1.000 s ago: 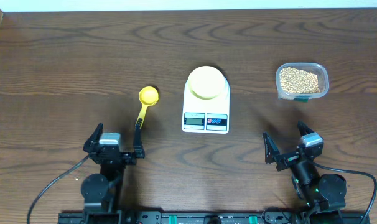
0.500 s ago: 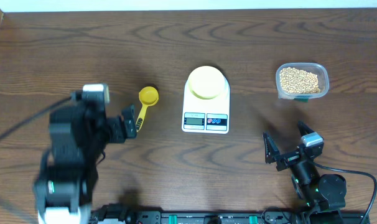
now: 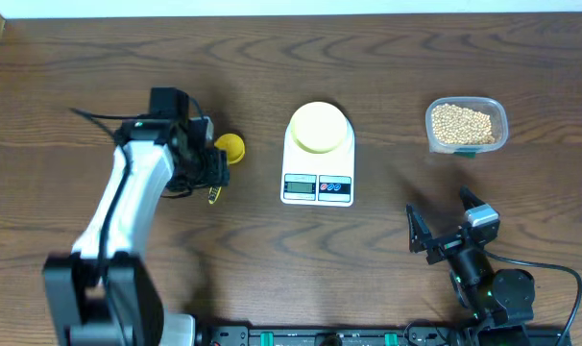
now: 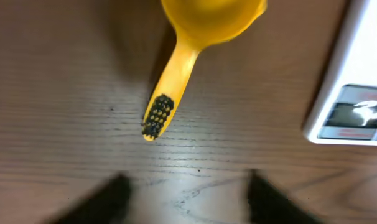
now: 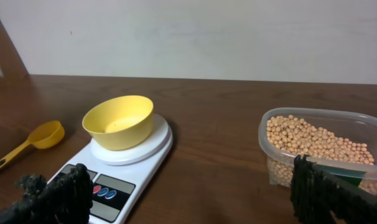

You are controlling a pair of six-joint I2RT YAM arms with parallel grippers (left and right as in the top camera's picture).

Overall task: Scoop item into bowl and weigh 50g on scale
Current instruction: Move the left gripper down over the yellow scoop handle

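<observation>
A yellow scoop (image 3: 231,147) lies on the table left of the white scale (image 3: 318,185), its black-tipped handle (image 4: 158,116) pointing toward the front. My left gripper (image 3: 207,176) hovers over that handle; in the left wrist view its fingers (image 4: 107,199) stand apart with only bare wood between them, just short of the handle tip, and it is half open and closing. The pale yellow bowl (image 3: 320,127) sits empty on the scale (image 5: 129,163). The tan beans (image 3: 461,122) fill a clear tub (image 5: 272,163) at the right. My right gripper (image 3: 448,234) rests open near the front right.
The scale's display and coloured buttons (image 5: 102,191) face the front edge. The scale's corner (image 4: 356,93) lies close to the right of the scoop. A light wall borders the far edge of the table.
My left arm has swung from its rest spot at the front up and forward, ending over the scoop's handle. The right arm, bowl, scale and tub have not moved.
</observation>
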